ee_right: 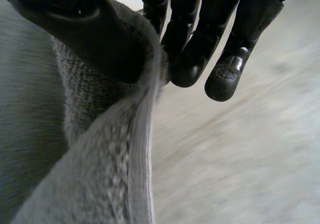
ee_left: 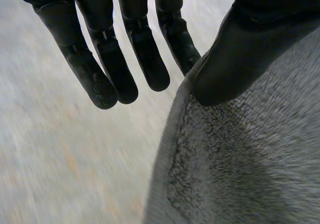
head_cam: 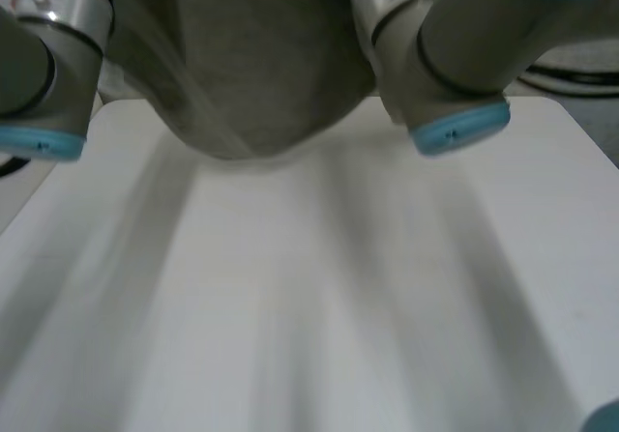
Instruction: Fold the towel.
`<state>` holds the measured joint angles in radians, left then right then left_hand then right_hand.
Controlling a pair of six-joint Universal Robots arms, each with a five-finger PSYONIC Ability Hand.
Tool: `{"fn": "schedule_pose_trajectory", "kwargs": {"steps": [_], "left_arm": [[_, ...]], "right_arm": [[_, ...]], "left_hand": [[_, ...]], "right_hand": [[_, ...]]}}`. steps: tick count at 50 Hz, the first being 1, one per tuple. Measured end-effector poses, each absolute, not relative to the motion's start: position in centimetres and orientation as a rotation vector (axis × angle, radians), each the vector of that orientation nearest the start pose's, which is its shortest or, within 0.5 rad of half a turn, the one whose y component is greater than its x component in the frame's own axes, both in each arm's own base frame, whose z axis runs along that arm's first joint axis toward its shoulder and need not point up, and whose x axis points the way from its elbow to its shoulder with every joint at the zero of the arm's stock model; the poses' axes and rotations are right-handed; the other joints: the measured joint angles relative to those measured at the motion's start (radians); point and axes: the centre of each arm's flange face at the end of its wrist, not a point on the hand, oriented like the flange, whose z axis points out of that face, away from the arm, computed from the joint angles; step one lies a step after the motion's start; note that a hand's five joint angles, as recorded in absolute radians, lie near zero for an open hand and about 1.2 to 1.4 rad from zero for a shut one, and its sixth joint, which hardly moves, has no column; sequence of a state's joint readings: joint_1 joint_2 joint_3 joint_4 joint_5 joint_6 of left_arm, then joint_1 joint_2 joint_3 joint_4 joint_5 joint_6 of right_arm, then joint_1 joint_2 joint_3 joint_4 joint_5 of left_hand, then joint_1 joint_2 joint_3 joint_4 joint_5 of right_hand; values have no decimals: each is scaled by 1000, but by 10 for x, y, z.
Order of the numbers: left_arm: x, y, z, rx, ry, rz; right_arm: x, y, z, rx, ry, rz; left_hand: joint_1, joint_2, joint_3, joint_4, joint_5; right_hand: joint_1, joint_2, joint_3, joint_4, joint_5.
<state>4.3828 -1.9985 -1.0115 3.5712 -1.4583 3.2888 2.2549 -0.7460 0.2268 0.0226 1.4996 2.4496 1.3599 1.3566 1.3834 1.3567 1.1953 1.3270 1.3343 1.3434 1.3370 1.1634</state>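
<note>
A grey towel (head_cam: 251, 65) hangs in the air between my two arms, its lower edge just above the far part of the white table (head_cam: 309, 306). In the left wrist view my left hand (ee_left: 245, 53) pinches the towel (ee_left: 250, 159) at its hemmed edge, thumb on top and one finger behind the cloth, while the other fingers (ee_left: 110, 68) stay straight beside it. In the right wrist view my right hand (ee_right: 85, 28) pinches the towel (ee_right: 100, 159) at an edge, with the thumb pressing the cloth against the fingers (ee_right: 200, 48).
My left arm (head_cam: 48, 65) and right arm (head_cam: 455, 65) are raised high above the table. Black cables show beyond the table's far right corner.
</note>
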Motion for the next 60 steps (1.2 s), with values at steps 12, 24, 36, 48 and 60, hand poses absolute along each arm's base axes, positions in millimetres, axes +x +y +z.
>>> {"fn": "schedule_pose_trajectory", "kwargs": {"steps": [12,24,36,48,60], "left_arm": [[-254,-347,221,925,2033,-2329],[-237,-312,159,1187,2093,-2019],[-229,-324,171,1077,2108,-2070],[-232,-313,160,1086,2185,-2046],[-239,-307,153,1132,2204,-2034]], "right_arm": [[414,-290,209,-1721,1770,-1904],[399,-286,162,-1642,1995,-1640],[389,-287,187,-1323,2098,-1606],[348,-317,229,-1088,2195,-1635],[327,-350,215,-1383,2209,-1743]], "left_hand": [[0,0,1,0,0],[1,0,1,0,1],[1,0,1,0,2],[-690,-676,-713,-714,-674],[-1116,-1116,-1150,-1117,-1129]], "right_hand": [[0,0,0,5,0],[-97,-105,-107,-102,-107],[-904,-920,-928,-930,-956],[-907,-922,-933,-939,-962],[-907,-922,-933,-939,-960]]}}
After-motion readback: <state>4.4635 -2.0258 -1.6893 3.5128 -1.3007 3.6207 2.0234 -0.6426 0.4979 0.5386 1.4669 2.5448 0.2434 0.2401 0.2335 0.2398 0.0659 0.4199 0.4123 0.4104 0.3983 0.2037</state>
